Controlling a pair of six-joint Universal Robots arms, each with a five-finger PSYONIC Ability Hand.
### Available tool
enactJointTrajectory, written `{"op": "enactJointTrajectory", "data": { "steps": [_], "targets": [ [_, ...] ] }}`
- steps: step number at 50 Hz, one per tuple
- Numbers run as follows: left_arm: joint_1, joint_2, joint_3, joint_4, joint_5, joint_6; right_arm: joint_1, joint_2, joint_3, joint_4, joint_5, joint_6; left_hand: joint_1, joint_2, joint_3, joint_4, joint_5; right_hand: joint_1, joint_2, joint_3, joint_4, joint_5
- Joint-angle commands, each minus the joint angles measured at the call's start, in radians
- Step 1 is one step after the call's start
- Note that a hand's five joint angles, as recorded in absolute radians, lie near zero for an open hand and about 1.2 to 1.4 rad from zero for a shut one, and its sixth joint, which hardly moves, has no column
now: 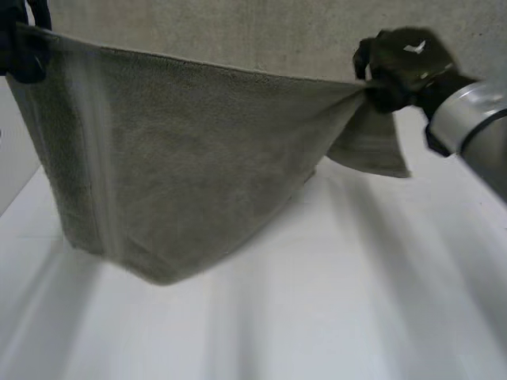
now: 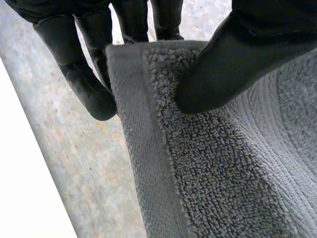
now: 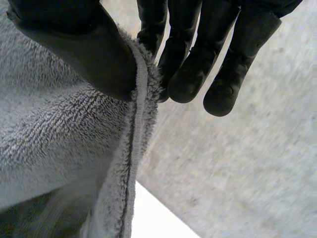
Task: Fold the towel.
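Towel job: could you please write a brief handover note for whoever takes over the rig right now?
Left hand: shut on the towel, pinching a top corner.
Right hand: shut on its top edge at the other end; a flap hangs past it.
The towel hangs spread between the hands over the table.
Done: lifted and spread.
Left: the fold itself.

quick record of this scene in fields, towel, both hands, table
towel: grey, held up and stretched between both hands, lower part sagging toward the table
left hand: shut on towel, thumb pinching a top corner against the fingers
right hand: shut on towel, pinching its top edge, a flap hanging past the grip
table: white, beneath the towel; contact unclear
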Motion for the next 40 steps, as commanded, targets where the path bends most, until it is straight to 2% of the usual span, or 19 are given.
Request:
{"op": "enactJointTrajectory", "data": {
  "steps": [1, 6, 12, 17, 18, 20, 23, 25, 29, 34, 36, 37, 38, 39, 40],
  "targets": [
    [-0.001, -0.070, -0.035, -0.010, -0.005, -0.030, -0.059, -0.243, 0.010, 0.183, -0.076, -0.058, -0.061, -0.116, -0.153, -0.130, -0.262, 0.059, 0.072, 0.048, 0.054, 0.056],
    [-0.001, -0.113, -0.063, -0.010, -0.004, -0.030, -0.060, -0.262, -0.012, 0.283, -0.121, -0.127, -0.061, -0.116, -0.153, -0.130, -0.262, 0.059, 0.072, 0.048, 0.054, 0.056],
    [-0.004, -0.187, -0.064, -0.009, -0.004, -0.024, -0.048, -0.220, -0.025, 0.346, -0.115, -0.220, -0.061, -0.116, -0.153, -0.130, -0.262, 0.059, 0.072, 0.048, 0.054, 0.056],
    [-0.004, -0.329, -0.011, -0.004, -0.005, -0.016, -0.020, -0.008, -0.084, 0.406, -0.100, -0.321, -0.061, -0.116, -0.153, -0.130, -0.262, 0.059, 0.072, 0.048, 0.054, 0.056],
    [-0.004, -0.329, -0.010, -0.004, -0.005, -0.016, -0.020, -0.007, -0.084, 0.406, -0.100, -0.321, -0.061, -0.116, -0.153, -0.130, -0.262, 0.059, 0.072, 0.048, 0.054, 0.056],
    [-0.004, -0.407, 0.038, -0.010, -0.005, -0.014, -0.017, 0.116, -0.133, 0.443, -0.066, -0.379, -0.061, -0.116, -0.153, -0.130, -0.262, 0.059, 0.072, 0.048, 0.054, 0.056],
    [-0.004, -0.447, 0.071, -0.012, -0.005, -0.007, -0.016, 0.183, -0.165, 0.452, -0.040, -0.415, -0.061, -0.116, -0.153, -0.130, -0.262, 0.059, 0.072, 0.048, 0.054, 0.056],
    [-0.015, -0.528, 0.147, -0.015, -0.004, 0.025, -0.010, 0.288, -0.243, 0.455, 0.023, -0.485, -0.061, -0.116, -0.153, -0.130, -0.262, 0.059, 0.072, 0.048, 0.054, 0.056],
    [-0.028, -0.593, 0.235, -0.010, -0.005, 0.075, 0.000, 0.366, -0.341, 0.438, 0.069, -0.530, -0.061, -0.116, -0.153, -0.130, -0.262, 0.059, 0.072, 0.048, 0.054, 0.056],
    [-0.061, -0.647, 0.407, 0.003, -0.005, 0.133, 0.023, 0.442, -0.523, 0.296, 0.115, -0.557, -0.061, -0.116, -0.153, -0.130, -0.262, 0.059, 0.072, 0.048, 0.054, 0.056],
    [-0.077, -0.644, 0.514, 0.058, -0.021, 0.134, 0.039, 0.429, -0.539, 0.065, 0.117, -0.562, -0.061, -0.116, -0.153, -0.130, -0.262, 0.059, 0.072, 0.048, 0.054, 0.056],
    [-0.077, -0.644, 0.514, 0.059, -0.021, 0.134, 0.040, 0.429, -0.539, 0.064, 0.117, -0.562, -0.061, -0.116, -0.153, -0.130, -0.262, 0.059, 0.072, 0.048, 0.054, 0.056],
    [-0.081, -0.633, 0.551, 0.115, -0.033, 0.130, 0.041, 0.401, -0.511, -0.080, 0.112, -0.559, -0.061, -0.116, -0.153, -0.130, -0.262, 0.059, 0.072, 0.048, 0.054, 0.056],
    [-0.081, -0.633, 0.551, 0.115, -0.033, 0.130, 0.041, 0.401, -0.510, -0.082, 0.112, -0.559, -0.061, -0.116, -0.153, -0.130, -0.262, 0.059, 0.072, 0.048, 0.054, 0.056],
    [-0.083, -0.612, 0.574, 0.182, -0.057, 0.122, 0.041, 0.354, -0.457, -0.221, 0.111, -0.559, -0.061, -0.116, -0.153, -0.130, -0.262, 0.059, 0.072, 0.048, 0.054, 0.056]
  ]
}}
